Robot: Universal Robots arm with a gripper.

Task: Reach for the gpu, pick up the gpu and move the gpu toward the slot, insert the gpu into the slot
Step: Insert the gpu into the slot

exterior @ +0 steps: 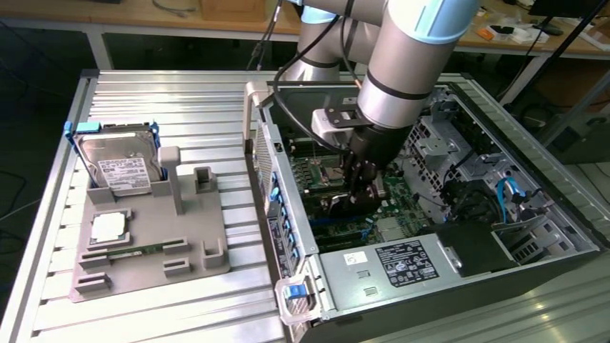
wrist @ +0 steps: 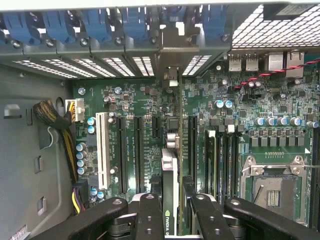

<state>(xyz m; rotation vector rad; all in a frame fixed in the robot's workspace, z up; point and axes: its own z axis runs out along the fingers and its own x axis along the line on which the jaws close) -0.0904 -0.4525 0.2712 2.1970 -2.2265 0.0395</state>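
Reaching deep into the open grey metal computer case [exterior: 533,236], the silver-and-blue robot arm [exterior: 405,57] has its black gripper [exterior: 358,187] right down over the green motherboard [exterior: 396,196]. From the wrist, the black fingers [wrist: 148,215] sit part-way closed, pinched on either side of the thin graphics card [wrist: 169,200], seen edge-on with its small green logo label facing the camera. The card stands upright, running straight away from the gripper toward the case's rear wall, its silver metal bracket [wrist: 171,55] up against the perforated slot covers and blue plastic latches [wrist: 95,25]. Long black connector strips [wrist: 121,155] lie parallel on both sides of the card, a white one [wrist: 103,150] beyond them; the connector directly under the card is hidden by the card itself, so how deep it sits cannot be told. Out on the ribbed aluminium table [exterior: 181,100], at the exterior view's left, a grey plastic fixture tray [exterior: 191,243] holds a silver boxy hard drive with a white label [exterior: 122,164] propped upright and a narrow green memory stick [exterior: 133,251] lying flat.
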